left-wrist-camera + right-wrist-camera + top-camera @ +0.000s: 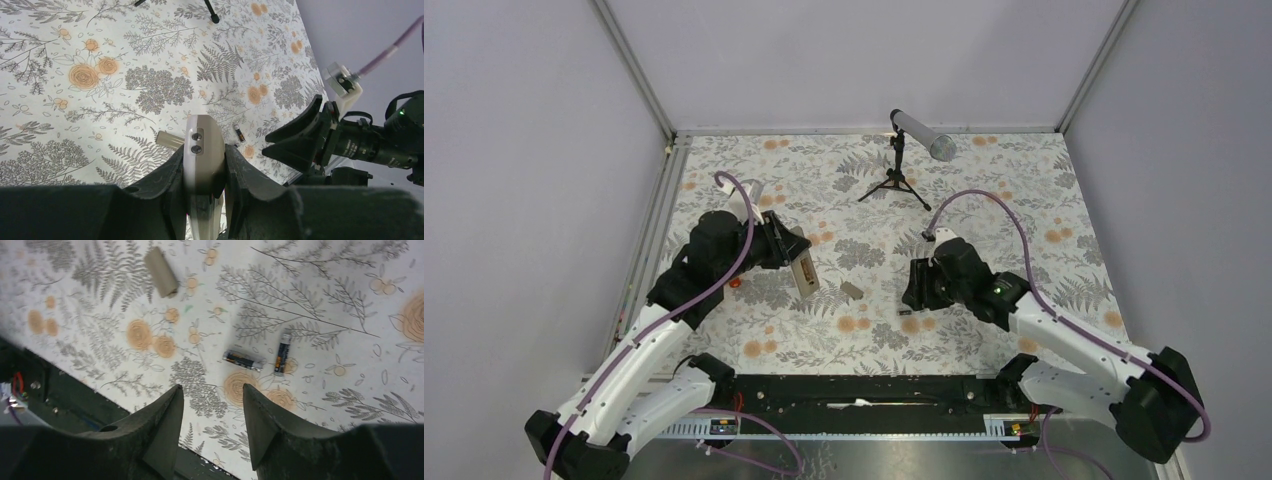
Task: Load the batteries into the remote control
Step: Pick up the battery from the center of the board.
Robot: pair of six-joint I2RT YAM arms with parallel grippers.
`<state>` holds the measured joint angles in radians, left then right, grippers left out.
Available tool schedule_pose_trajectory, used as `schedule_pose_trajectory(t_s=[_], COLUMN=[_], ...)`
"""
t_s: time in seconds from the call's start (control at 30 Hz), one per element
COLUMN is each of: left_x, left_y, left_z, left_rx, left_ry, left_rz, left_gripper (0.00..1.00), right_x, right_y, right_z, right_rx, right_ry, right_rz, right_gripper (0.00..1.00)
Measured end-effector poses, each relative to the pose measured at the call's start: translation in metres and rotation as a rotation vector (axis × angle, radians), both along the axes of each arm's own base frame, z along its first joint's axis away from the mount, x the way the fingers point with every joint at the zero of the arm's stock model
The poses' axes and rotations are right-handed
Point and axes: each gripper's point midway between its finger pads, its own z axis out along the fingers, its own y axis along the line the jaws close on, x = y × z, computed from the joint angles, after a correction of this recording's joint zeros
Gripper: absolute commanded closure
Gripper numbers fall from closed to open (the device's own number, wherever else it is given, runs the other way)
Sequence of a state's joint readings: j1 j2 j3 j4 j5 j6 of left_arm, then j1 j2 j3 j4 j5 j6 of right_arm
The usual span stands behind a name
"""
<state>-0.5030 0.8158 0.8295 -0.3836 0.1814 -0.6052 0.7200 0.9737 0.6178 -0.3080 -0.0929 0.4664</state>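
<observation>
**Left gripper clamped on the remote; two batteries loose on the table**

Item 1, nearest: left gripper [204,156]. I read both dark fingers pressed against the flanks of the remote control [202,142]. It stands up between them with a beige-grey face toward the wrist camera and two small round fittings near its far end. From above I see it held tilted over the left middle of the table [984,170]. I cannot tell whether its lower end touches the cloth.

Item 2: right gripper [212,392]. The jaws are parted with nothing between them, and it hovers over the cloth at the right middle.

Item 3: batteries [243,359], two, lying flat just beyond the right gripper's fingertips. One lies crosswise and the other [282,353] nearly lengthwise. Their ends are close but apart, beside a printed orange flower.

Item 4: cover piece [161,265]. This flat grey rectangle lies on the table between the two grippers, nearer the remote control and well apart from the batteries.

Item 5, farthest: grey cylinder [921,134] on a small black tripod [895,182], near the back edge.
</observation>
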Motion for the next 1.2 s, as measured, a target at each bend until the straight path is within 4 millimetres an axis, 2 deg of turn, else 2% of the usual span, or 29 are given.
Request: schedule_pose_trajectory(t_s=[0.13, 0.27, 0.4, 0.7, 0.93, 1.2], left_x=[0.0, 0.0, -0.001, -0.004, -0.004, -0.003], left_y=[0.003, 0.004, 0.003, 0.001, 0.002, 0.004], left_z=[-0.003, -0.004, -0.004, -0.013, -0.016, -0.015], left_rx=[0.009, 0.01, 0.006, -0.008, -0.015, -0.018], left_ry=[0.012, 0.015, 0.016, 0.048, 0.058, 0.057], left_rz=[0.006, 0.009, 0.004, -0.01, -0.009, -0.001], left_gripper=[1.0, 1.0, 1.0, 1.0, 1.0, 1.0], right_x=[0.01, 0.017, 0.022, 0.018, 0.026, 0.034], right_y=[-0.01, -0.029, -0.039, -0.04, -0.033, -0.027], right_z=[-0.018, -0.035, -0.045, -0.078, -0.086, -0.093], right_rx=[-0.087, -0.199, -0.276, -0.365, -0.382, -0.412], right_ry=[0.045, 0.071, 0.083, 0.18, 0.193, 0.209], right_rz=[-0.1, -0.199, -0.235, -0.23, -0.227, -0.218], right_gripper=[0.53, 0.54, 0.56, 0.61, 0.62, 0.79])
